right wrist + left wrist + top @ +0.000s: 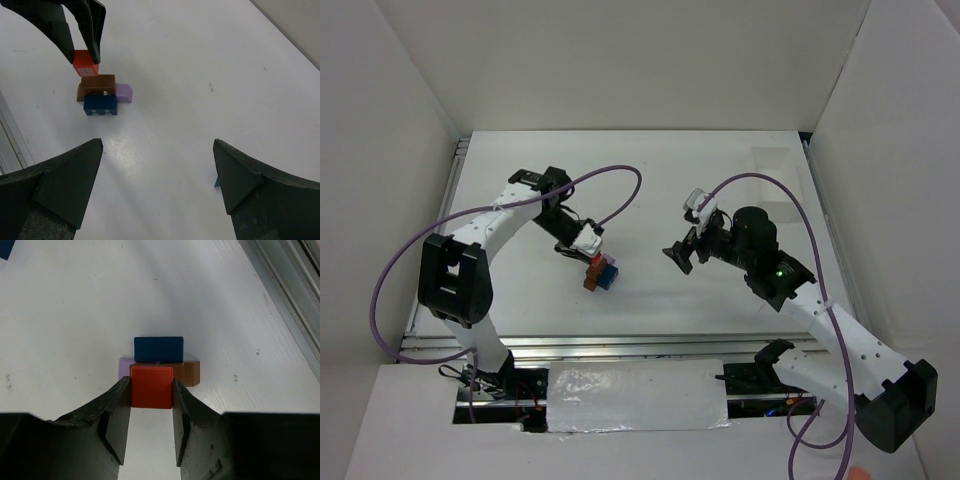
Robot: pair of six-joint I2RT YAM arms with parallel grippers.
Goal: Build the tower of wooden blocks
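The wood block tower (602, 274) stands mid-table, left of centre. In the left wrist view a red block (152, 386) sits between my left gripper's fingertips, over a brown-orange block (189, 371), with a pale purple block (123, 368) and a dark blue block (158, 348) beside it. My left gripper (588, 244) is shut on the red block (84, 65). The red block is at or just above the brown arch (98, 84); I cannot tell whether they touch. My right gripper (679, 257) is open and empty, right of the tower (102, 95).
A clear plastic tray (638, 396) lies at the near edge between the arm bases. Another dark blue piece (5, 247) shows at a corner of the left wrist view, and a blue sliver (216, 182) by my right finger. White walls surround the table; a metal rail (285, 295) runs along one edge.
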